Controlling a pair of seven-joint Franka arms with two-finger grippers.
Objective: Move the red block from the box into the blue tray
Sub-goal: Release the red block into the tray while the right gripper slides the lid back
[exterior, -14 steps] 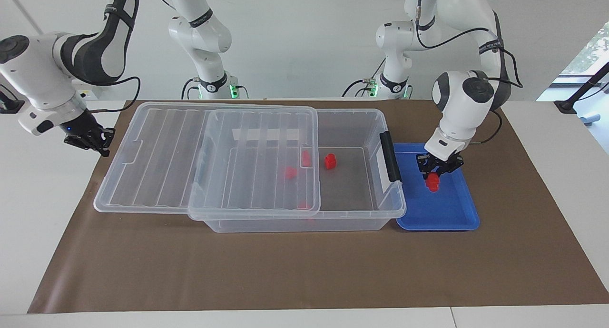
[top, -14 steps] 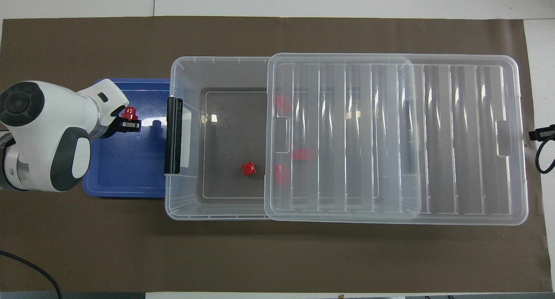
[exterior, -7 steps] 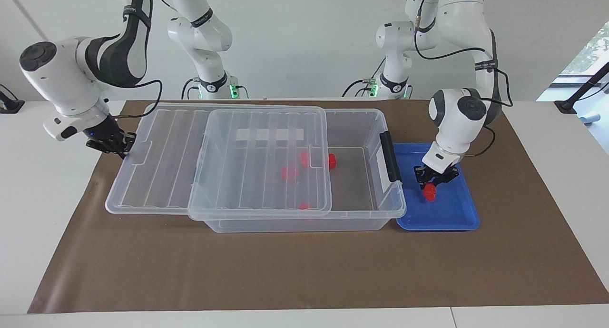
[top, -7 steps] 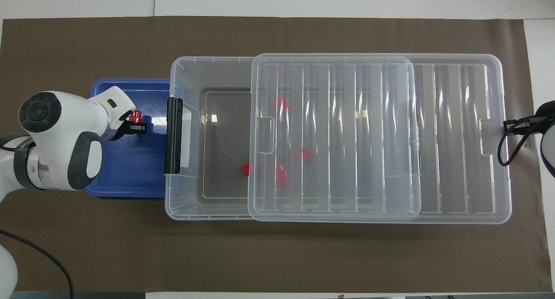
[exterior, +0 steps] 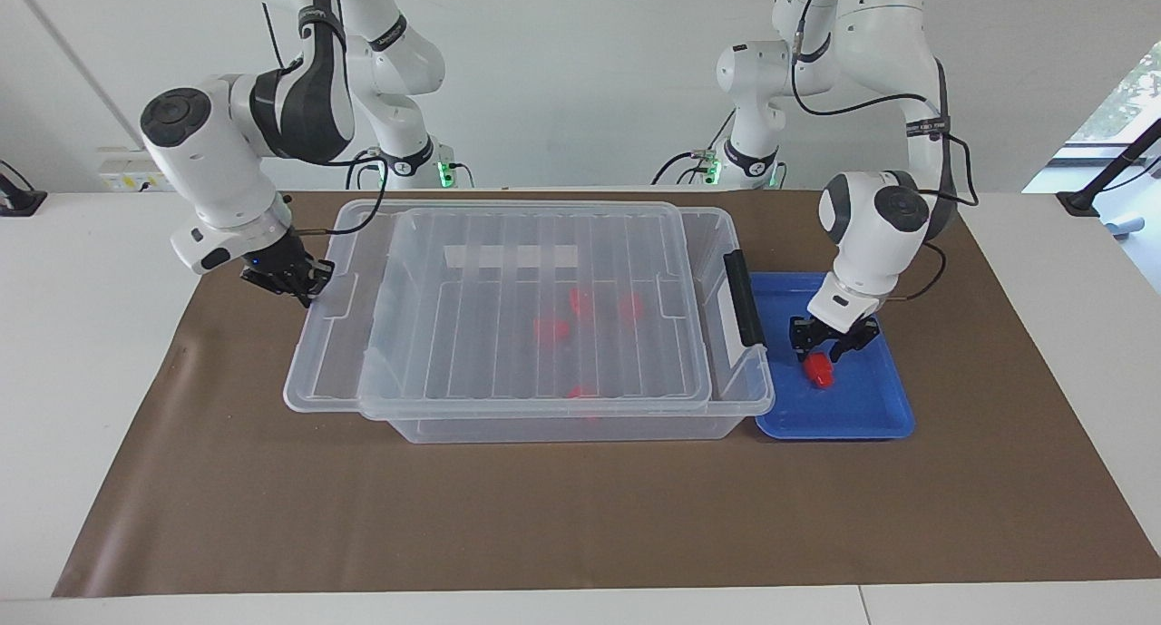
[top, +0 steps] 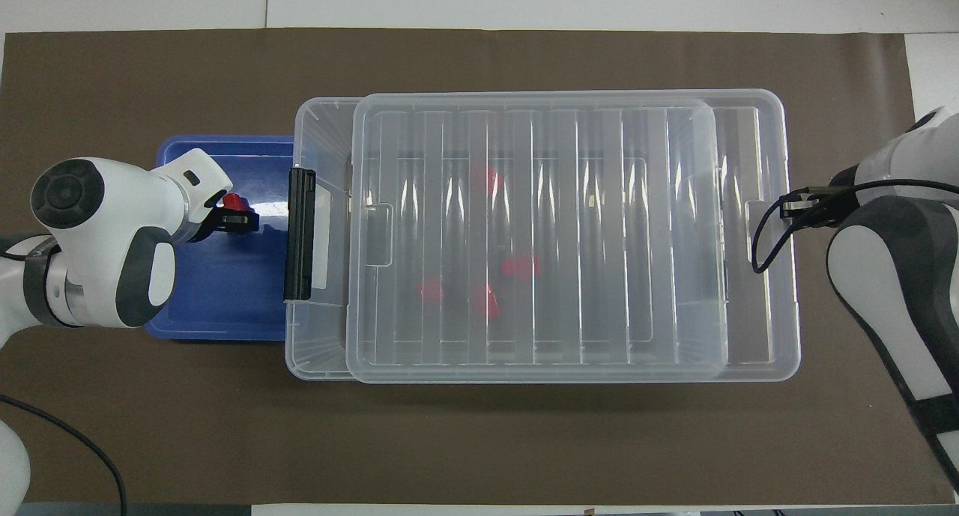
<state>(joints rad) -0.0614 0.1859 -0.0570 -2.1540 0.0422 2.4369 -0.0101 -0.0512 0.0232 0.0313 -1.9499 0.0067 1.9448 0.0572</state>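
A red block (exterior: 819, 369) (top: 234, 201) lies tilted on the floor of the blue tray (exterior: 862, 416) (top: 210, 306). My left gripper (exterior: 827, 342) (top: 241, 218) hangs just over it, fingers parted to either side, open. The box (exterior: 736, 396) (top: 318, 355) stands beside the tray, its black latch (exterior: 744, 298) toward the tray. Its clear ribbed lid (exterior: 508, 271) (top: 569, 231) lies on top and covers nearly all of the opening. Several more red blocks (exterior: 549, 327) show through the lid. My right gripper (exterior: 292, 285) (top: 796, 205) is shut, its tip against the lid's end rim.
Brown paper (exterior: 544, 516) covers the table under everything. The lid overhangs the box at the right arm's end. A strip of the box next to the latch stays uncovered. The left arm's wrist (top: 97, 246) hangs over part of the tray.
The right gripper moved in and slid the lid along the box toward the tray, covering the red blocks. The left gripper sank over the tray, parted its fingers, and the block now rests there.
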